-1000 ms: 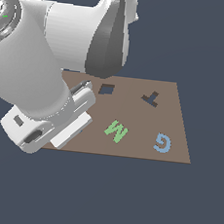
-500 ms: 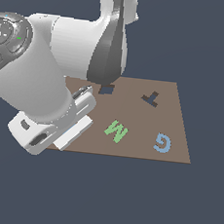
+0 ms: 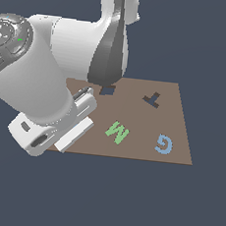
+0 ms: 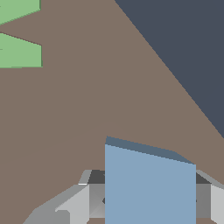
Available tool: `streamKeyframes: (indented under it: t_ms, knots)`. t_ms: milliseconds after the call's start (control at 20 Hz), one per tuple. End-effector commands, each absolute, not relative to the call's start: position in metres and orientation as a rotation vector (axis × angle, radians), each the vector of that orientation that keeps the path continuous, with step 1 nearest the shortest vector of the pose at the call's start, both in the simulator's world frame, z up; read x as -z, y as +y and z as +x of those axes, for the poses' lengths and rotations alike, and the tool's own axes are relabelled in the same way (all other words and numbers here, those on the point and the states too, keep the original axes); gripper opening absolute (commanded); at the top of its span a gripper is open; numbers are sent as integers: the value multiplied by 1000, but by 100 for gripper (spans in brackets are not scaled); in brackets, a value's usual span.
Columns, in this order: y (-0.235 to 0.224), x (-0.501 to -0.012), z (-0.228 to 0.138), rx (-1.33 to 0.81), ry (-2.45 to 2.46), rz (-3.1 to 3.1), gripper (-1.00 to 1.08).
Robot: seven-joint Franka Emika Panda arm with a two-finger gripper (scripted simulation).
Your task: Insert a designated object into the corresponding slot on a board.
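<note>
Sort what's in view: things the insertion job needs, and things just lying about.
Needed for the job:
- blue tile, between the gripper fingers
- square hole, partly hidden by the arm
- brown board

Just lying about:
- green M
- blue G
- T-shaped hole

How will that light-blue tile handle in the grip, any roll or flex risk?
Light-blue tile looks like a flat-faced, straight-edged block, so probably rigid and unlikely to roll. It sits between the gripper fingers; smooth faces might slip. Thin-looking, so probably light.
</note>
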State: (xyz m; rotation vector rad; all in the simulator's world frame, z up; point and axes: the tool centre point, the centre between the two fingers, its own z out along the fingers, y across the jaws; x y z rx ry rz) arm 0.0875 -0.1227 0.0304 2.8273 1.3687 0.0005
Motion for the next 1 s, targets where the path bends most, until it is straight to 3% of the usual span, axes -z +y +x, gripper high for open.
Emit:
streamKeyframes:
  t_ms: [0, 950]
  knots:
    - [-123, -30, 87, 0, 1369, 2828, -100]
    - [-133, -34, 74, 1, 1138, 2929, -100]
